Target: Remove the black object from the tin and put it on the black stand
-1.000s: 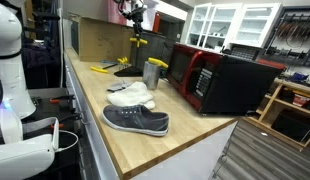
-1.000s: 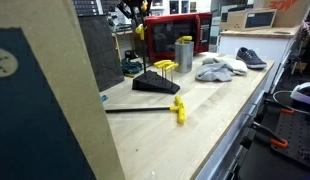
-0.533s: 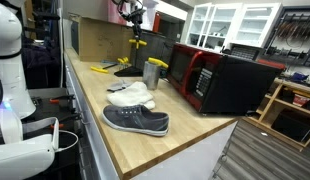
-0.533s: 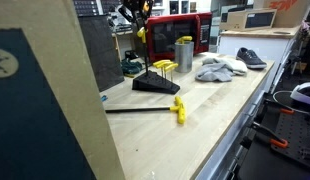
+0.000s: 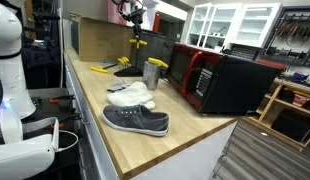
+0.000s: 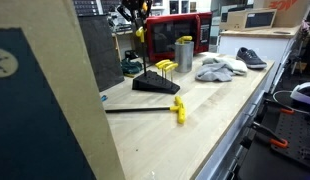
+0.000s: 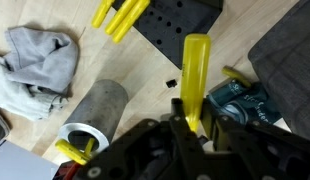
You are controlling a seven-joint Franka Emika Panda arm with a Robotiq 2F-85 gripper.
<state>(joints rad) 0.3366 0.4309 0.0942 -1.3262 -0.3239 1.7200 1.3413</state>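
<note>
My gripper point(image 7: 188, 120) is shut on the black object point(image 7: 196, 72). Its yellow handle sticks out between the jaws and its dark part hangs below. In both exterior views the gripper point(image 5: 135, 18) point(image 6: 138, 14) hangs high over the back of the counter with the yellow part point(image 5: 138, 43) below it. The shiny tin point(image 7: 95, 112) point(image 5: 152, 73) point(image 6: 184, 53) stands upright to one side, another yellow-handled piece at its rim. The black stand point(image 7: 185, 25) point(image 5: 127, 69) point(image 6: 155, 83) lies below and ahead of the gripper, carrying several yellow-handled tools.
A grey shoe point(image 5: 136, 121) and a pale cloth point(image 5: 130, 96) lie near the counter's front. A red-and-black microwave point(image 5: 220, 80) stands beside the tin, a cardboard box point(image 5: 100, 38) behind. A loose yellow-handled tool point(image 6: 177, 108) lies on the wood. A teal pack point(image 7: 240, 100) sits by the stand.
</note>
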